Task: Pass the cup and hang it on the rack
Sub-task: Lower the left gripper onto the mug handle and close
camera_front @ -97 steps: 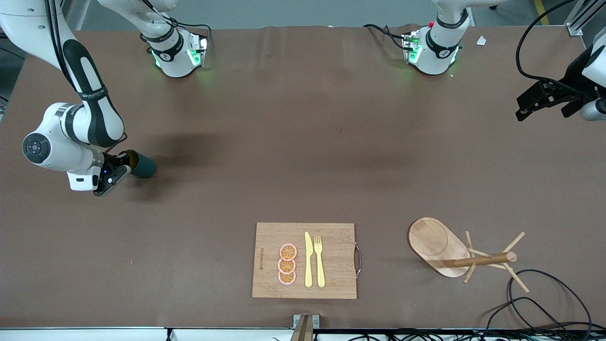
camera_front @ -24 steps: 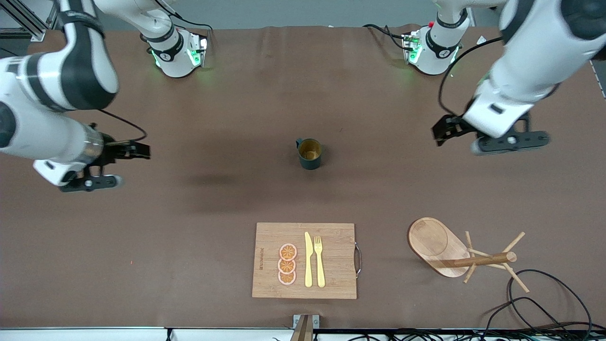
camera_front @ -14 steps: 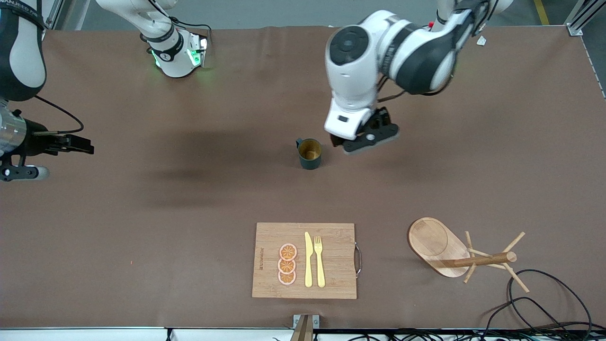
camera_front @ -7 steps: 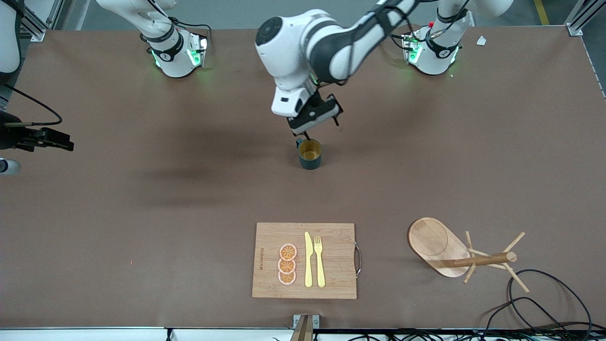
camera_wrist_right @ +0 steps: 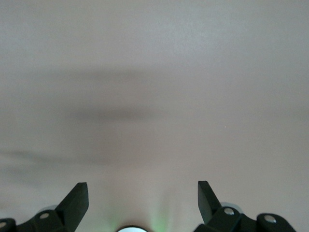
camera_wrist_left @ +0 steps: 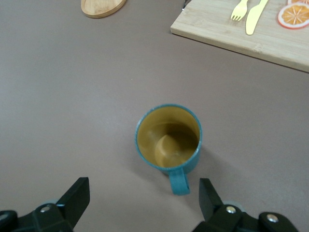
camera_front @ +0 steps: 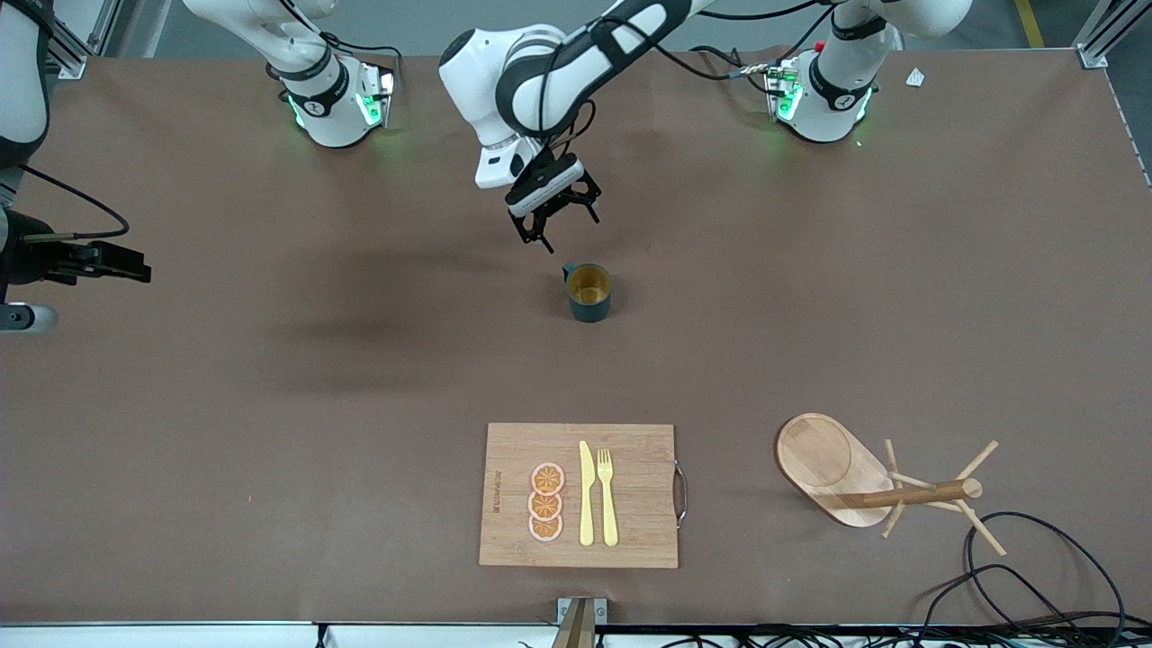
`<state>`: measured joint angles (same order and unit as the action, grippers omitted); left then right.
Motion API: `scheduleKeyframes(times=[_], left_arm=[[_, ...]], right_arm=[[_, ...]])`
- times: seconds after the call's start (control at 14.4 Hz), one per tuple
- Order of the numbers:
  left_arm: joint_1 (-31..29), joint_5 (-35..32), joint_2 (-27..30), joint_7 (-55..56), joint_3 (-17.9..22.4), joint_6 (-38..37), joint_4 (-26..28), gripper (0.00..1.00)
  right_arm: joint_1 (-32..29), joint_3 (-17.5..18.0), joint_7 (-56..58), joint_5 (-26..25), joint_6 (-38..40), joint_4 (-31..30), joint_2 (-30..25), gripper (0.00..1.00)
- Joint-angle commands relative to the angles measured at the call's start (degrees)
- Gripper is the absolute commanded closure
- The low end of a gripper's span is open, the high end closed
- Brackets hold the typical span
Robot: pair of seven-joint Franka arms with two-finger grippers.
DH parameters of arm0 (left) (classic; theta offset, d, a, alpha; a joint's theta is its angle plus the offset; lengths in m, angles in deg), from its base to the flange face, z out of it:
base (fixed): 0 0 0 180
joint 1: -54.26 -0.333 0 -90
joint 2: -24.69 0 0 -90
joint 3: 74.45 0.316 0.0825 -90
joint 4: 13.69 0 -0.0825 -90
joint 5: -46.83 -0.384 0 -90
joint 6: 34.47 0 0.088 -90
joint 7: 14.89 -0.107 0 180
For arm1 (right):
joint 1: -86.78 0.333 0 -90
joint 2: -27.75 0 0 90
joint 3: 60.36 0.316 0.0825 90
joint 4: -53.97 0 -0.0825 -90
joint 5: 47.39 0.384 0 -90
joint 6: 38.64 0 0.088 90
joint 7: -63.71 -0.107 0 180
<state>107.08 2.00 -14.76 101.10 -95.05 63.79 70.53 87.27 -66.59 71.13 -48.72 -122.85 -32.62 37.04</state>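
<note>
The dark teal cup [camera_front: 589, 291] stands upright in the middle of the table, its tan inside showing and its handle toward the robots' bases. My left gripper [camera_front: 562, 225] is open and empty, low over the table just on the bases' side of the cup. In the left wrist view the cup [camera_wrist_left: 168, 142] sits just ahead of the open gripper [camera_wrist_left: 142, 203], with its handle [camera_wrist_left: 178, 182] pointing between the fingers. The wooden rack [camera_front: 886, 490] is near the front edge toward the left arm's end. My right gripper [camera_front: 121, 263] is open and empty at the right arm's end of the table; its wrist view shows the gripper [camera_wrist_right: 142, 200] with only bare table ahead.
A wooden cutting board [camera_front: 630, 450] with orange slices [camera_front: 545, 502], a yellow knife [camera_front: 586, 493] and fork [camera_front: 608, 495] lies nearer the front camera than the cup. Black cables [camera_front: 1017, 567] lie by the rack at the front corner.
My right arm set the cup in the middle of the table and drew back to its end. My left arm swung in from its end and now holds its open gripper beside the cup.
</note>
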Motion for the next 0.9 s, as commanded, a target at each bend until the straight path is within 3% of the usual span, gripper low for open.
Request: scheduleKeyframes(times=[0.0,0.28,0.55,0.83], left_arm=[[1.67,-4.8,-3.61,7.46,0.57,-0.69,-1.78,0.0],[4.13,-7.54,-7.04,11.97,0.57,-0.69,-3.45,0.01],[6.77,-11.23,-13.54,14.44,3.55,0.01,-10.2,0.05],[8.26,-11.24,-15.31,14.08,7.86,3.96,-11.36,0.13]], right_arm=[[-0.75,0.6,-0.03,0.18,0.81,1.16,0.21,0.0],[-1.01,0.16,0.05,3.88,0.46,0.99,-0.41,0.0],[-0.31,0.51,-0.3,3.17,0.37,0.46,-2.16,0.0],[0.83,0.69,-6.01,3.09,1.16,-0.76,-4.97,0.0]])
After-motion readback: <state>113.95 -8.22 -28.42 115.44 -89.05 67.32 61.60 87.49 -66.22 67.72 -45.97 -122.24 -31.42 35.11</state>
